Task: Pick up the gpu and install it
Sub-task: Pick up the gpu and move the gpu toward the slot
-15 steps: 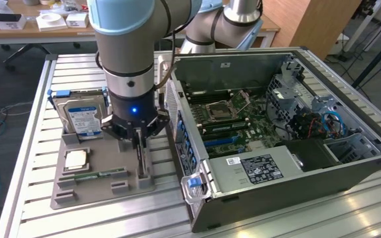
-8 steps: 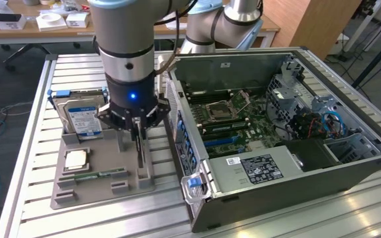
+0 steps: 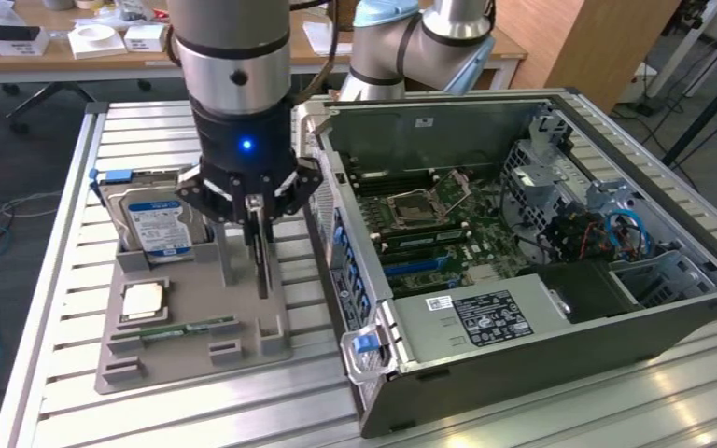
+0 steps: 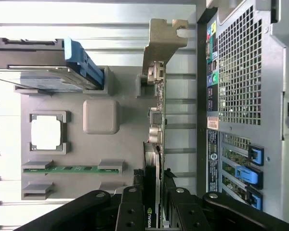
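Two fingers [image 4: 131,207] of the gripper [image 3: 254,207] are closed narrowly on the gpu [image 3: 260,266], which hangs on edge above the grey tray [image 3: 172,359]. Its metal bracket [image 4: 164,38] is already clear of the tray's slot, so carrying it to the computer case comes next.

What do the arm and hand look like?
The arm is grey metal tubing with black bands and a pale blue joint cap. A blue light glows on its black wrist. The hand is black, with linked fingers and round pivot bolts.
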Controlling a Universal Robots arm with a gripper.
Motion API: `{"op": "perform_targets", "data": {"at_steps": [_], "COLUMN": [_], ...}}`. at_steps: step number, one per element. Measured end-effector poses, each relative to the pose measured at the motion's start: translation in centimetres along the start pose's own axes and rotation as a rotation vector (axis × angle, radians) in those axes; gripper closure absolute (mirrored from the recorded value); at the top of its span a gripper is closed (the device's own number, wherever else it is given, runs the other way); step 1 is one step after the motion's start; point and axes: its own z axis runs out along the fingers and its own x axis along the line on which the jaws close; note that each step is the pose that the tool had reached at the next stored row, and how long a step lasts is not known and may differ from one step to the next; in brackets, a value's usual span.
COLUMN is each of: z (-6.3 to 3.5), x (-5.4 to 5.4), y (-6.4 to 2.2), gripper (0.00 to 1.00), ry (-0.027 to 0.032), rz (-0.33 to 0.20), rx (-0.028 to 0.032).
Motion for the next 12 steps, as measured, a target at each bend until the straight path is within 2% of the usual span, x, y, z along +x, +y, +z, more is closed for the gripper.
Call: {"op": "perform_targets", "data": {"at_steps": [12], "z": [-5.37], "x": [-0.1], "y": [0.25], "gripper": [0.74], "ry": [0.0001], "rz": [0.0], "rx": [0.0001]}}
